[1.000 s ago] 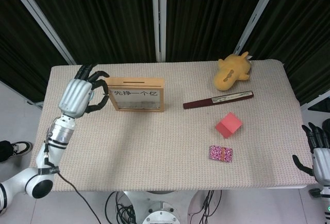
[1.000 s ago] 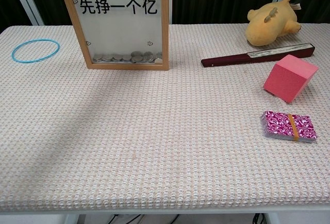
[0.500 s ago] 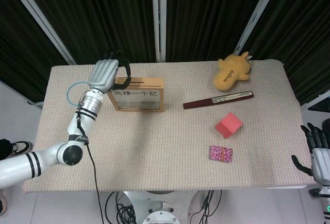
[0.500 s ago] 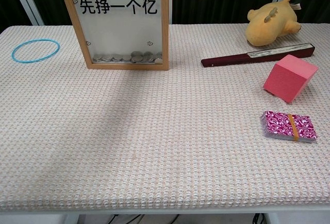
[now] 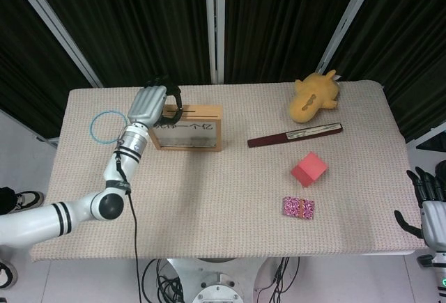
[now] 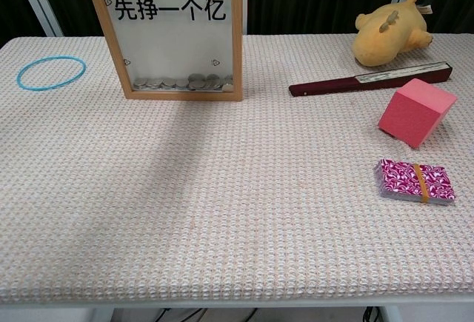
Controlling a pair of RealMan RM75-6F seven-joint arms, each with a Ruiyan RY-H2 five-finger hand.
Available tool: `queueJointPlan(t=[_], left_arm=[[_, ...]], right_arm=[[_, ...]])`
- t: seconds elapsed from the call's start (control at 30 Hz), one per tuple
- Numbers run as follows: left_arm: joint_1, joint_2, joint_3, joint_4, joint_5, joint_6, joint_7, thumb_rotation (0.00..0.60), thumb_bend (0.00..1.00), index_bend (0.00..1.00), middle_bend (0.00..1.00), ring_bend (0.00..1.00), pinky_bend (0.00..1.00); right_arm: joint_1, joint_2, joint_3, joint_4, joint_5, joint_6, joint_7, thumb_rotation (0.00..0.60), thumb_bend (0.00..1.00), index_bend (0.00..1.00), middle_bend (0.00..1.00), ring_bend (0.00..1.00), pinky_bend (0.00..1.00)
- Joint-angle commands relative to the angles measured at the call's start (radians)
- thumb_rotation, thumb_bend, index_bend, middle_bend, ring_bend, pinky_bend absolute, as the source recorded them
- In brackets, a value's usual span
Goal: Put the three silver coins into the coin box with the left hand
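Note:
The coin box (image 5: 188, 129) is a wooden frame with a clear front and black Chinese characters, standing upright at the back left of the table. In the chest view several silver coins (image 6: 185, 82) lie along the bottom of the coin box (image 6: 178, 41). My left hand (image 5: 150, 101) hovers at the box's top left end, its dark fingers (image 5: 172, 99) curled over the slot. Whether it holds a coin is too small to tell. My right hand (image 5: 428, 198) hangs off the table's right front corner, holding nothing, fingers apart. Neither hand shows in the chest view.
A blue ring (image 5: 104, 123) lies left of the box. A yellow plush (image 5: 313, 96) and a dark folded fan (image 5: 295, 136) sit at the back right. A pink block (image 5: 309, 168) and a banded card deck (image 5: 298, 207) lie nearer the front right.
My left hand has swung from beside the box's left edge down and rightward, over its top left end. The right hand has stayed put.

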Motion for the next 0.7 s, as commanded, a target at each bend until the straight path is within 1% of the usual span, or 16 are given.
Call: queueJointPlan(t=[0.03,0.23,0.47,0.5,0.57,0.6,0.7], left_arm=[[0.001,-0.002,0.002,0.005,-0.006,-0.002,-0.01,0.6,0.45,0.66,0.29,0.05,0.05],[0.008,-0.006,0.004,0.016,-0.024,-0.016,-0.046,0.6,0.45,0.66,0.29,0.05,0.05],[0.005,-0.011,0.024,0.025,0.001,-0.031,-0.052,0.6,0.45,0.65,0.29,0.05,0.05],[0.004,-0.01,0.028,0.026,0.004,-0.034,-0.051,0.6,0.45,0.61,0.29,0.05,0.05],[0.004,-0.009,0.035,0.027,0.007,-0.042,-0.052,0.6,0.43,0.49,0.28,0.05,0.05],[0.005,-0.009,0.036,0.027,0.008,-0.045,-0.056,0.6,0.41,0.37,0.28,0.05,0.04],[0.01,-0.01,0.031,0.028,0.03,-0.034,-0.075,0.6,0.33,0.14,0.27,0.05,0.03]], right_arm=[[0.0,-0.001,0.0,0.002,0.001,-0.001,0.002,0.6,0.24,0.0,0.0,0.0,0.0],[-0.001,0.0,0.001,0.005,0.003,0.0,0.005,0.6,0.24,0.0,0.0,0.0,0.0],[-0.001,-0.001,0.0,0.009,0.007,-0.006,0.006,0.6,0.24,0.0,0.0,0.0,0.0],[-0.001,-0.002,0.0,0.009,0.007,-0.007,0.006,0.6,0.24,0.0,0.0,0.0,0.0],[0.0,-0.003,0.0,0.011,0.007,-0.009,0.007,0.6,0.24,0.0,0.0,0.0,0.0],[0.0,-0.004,0.0,0.011,0.007,-0.009,0.007,0.6,0.24,0.0,0.0,0.0,0.0],[0.0,-0.004,0.0,0.014,0.009,-0.009,0.008,0.6,0.24,0.0,0.0,0.0,0.0]])
